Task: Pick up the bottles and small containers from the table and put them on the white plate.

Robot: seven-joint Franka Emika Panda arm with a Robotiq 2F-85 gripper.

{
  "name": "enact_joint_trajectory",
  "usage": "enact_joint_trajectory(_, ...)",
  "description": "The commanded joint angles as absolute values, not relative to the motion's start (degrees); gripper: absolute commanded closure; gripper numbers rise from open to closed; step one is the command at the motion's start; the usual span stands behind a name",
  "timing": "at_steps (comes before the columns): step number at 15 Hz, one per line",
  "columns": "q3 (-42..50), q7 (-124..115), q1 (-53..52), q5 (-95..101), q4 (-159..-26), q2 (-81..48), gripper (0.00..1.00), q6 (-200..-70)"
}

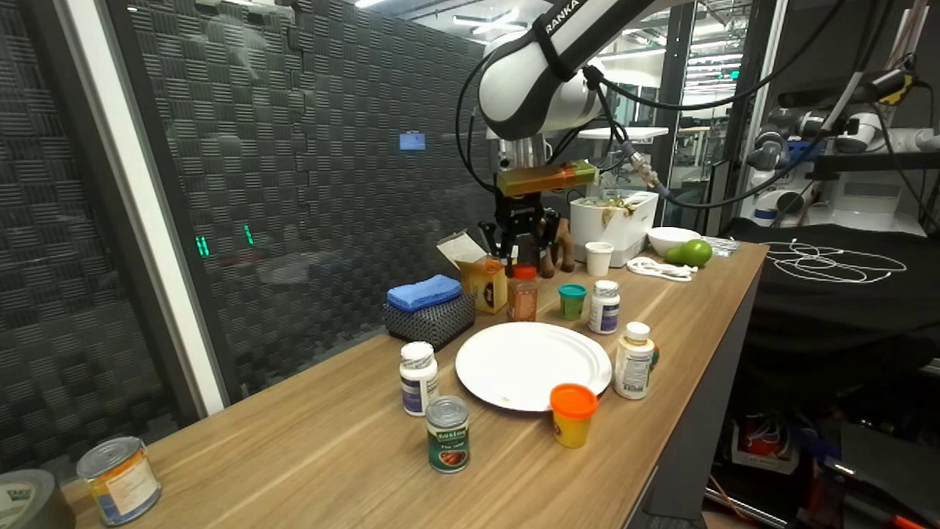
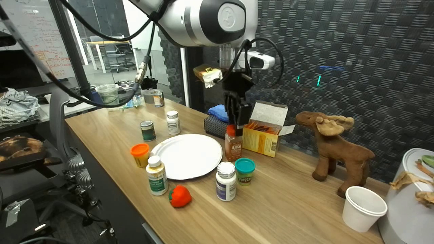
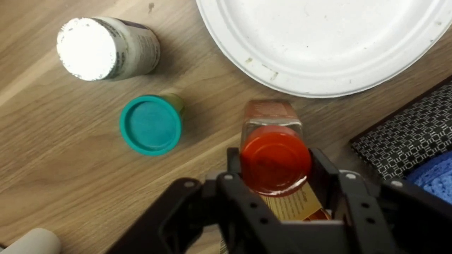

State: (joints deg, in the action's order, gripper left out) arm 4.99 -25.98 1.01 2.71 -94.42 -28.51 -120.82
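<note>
1. The gripper (image 3: 274,156) points straight down, fingers (image 3: 233,163) narrow, one against each side of the red cap (image 3: 276,161) of the sauce bottle (image 2: 234,149); it looks like a hold, though how firm I can't tell.
2. The bottle stands upright on the table (image 1: 330,470), just beside the white plate (image 1: 532,364), so lifting seems next.
3. Taking it by the cap from above makes sense to me: the cap stands proud, while the body is hemmed in low down.
4. The hemming-in comes from the open yellow box (image 2: 260,141), close by the bottle (touching or not, I can't tell), and the woven black box (image 1: 435,323) under a blue cloth (image 1: 424,292). Sideways drift could nudge either; up, then over, looks safer.
5. On the other side, apart from the fingers, stand the teal-lidded tub (image 3: 150,125) and a pill bottle (image 2: 226,183). A second pill bottle (image 1: 419,380), an orange-lidded tub (image 1: 573,415) and a white bottle (image 1: 634,362) stand around the plate, so a low swing might clip something.
6. The toy moose (image 2: 342,149) and the paper cups (image 2: 357,218) stand farther off, out of the path, I'd judge.
</note>
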Motion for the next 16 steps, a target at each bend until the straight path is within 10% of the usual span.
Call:
enact_joint_trajectory(1, 5.5, -24.5, 1.2, 1.2, -93.7, -28.0, 0.75, -119.7)
enact_joint_trajectory(16, 3.7, -20.7, -2.3, 9.0, -104.7, -9.4, 0.75, -114.2)
